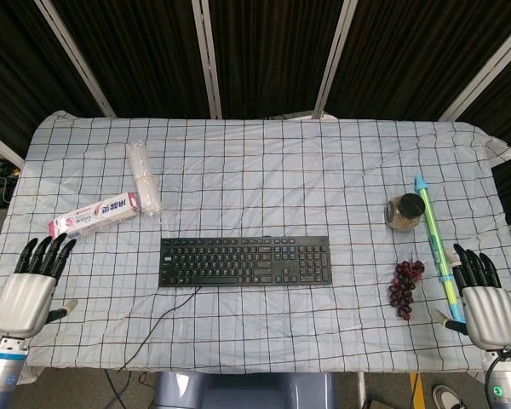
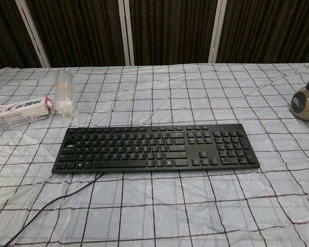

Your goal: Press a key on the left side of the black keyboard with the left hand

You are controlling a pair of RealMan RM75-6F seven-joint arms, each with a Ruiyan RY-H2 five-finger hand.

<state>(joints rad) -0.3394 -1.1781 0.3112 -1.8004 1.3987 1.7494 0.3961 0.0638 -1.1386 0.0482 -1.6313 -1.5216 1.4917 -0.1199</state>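
Note:
The black keyboard (image 1: 245, 262) lies in the middle of the checked cloth, and nothing touches its keys (image 2: 154, 146). My left hand (image 1: 30, 291) is at the table's near left corner, well to the left of the keyboard, fingers straight and spread, holding nothing. My right hand (image 1: 479, 302) is at the near right corner with its fingers spread, also holding nothing. Neither hand shows in the chest view.
A toothpaste box (image 1: 94, 216) and a clear plastic roll (image 1: 144, 177) lie left of the keyboard, further back. A jar (image 1: 403, 212), a green-blue pen (image 1: 434, 245) and dark grapes (image 1: 404, 287) sit on the right. The keyboard's cable (image 2: 46, 206) trails toward the front edge.

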